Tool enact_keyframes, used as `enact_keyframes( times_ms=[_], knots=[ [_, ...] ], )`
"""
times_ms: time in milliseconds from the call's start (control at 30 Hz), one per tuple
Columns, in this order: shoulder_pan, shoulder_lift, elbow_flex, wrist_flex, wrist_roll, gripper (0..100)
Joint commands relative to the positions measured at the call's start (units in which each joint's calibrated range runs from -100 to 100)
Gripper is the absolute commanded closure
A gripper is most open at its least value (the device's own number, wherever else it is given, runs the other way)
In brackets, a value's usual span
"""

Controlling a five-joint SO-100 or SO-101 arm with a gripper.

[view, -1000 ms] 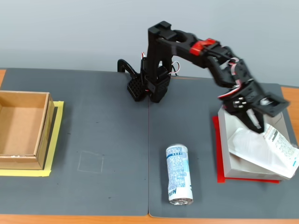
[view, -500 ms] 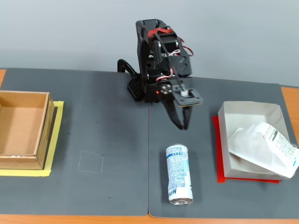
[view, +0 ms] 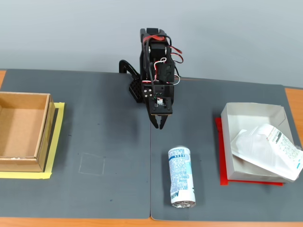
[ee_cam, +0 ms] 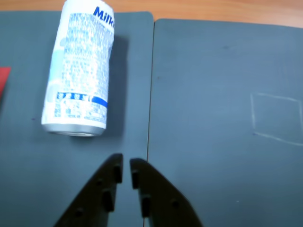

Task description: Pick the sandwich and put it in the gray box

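Sandwich [view: 265,147] lies tilted in gray box [view: 251,111] at right of fixed view, label end overhanging box's right wall. Gripper [view: 160,124] near arm base, pointing down over dark mat [view: 104,137], jaws nearly closed, narrow slit between them, holding nothing. Blue-and-white can [view: 181,176] lies on side near of gripper, apart from it. Brown box [view: 21,132] far left on tabletop.

- The fixed view looks down from high in front, facing the arm [view: 154,71] and wall.
- The wrist view looks down close at the mat [ee_cam: 213,71]; both show the can [ee_cam: 80,71] [view: 181,176].
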Motion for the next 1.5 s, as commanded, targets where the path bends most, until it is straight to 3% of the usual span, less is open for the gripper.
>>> enact_keyframes(
  times_ms=[0,600,1467],
  knots=[
    [0.55,-1.9,4.41,0.06,0.28,98],
    [3.09,-13.6,23.94,-0.64,0.22,98],
    [3.39,-13.6,24.4,-0.81,0.17,98]
  ],
)
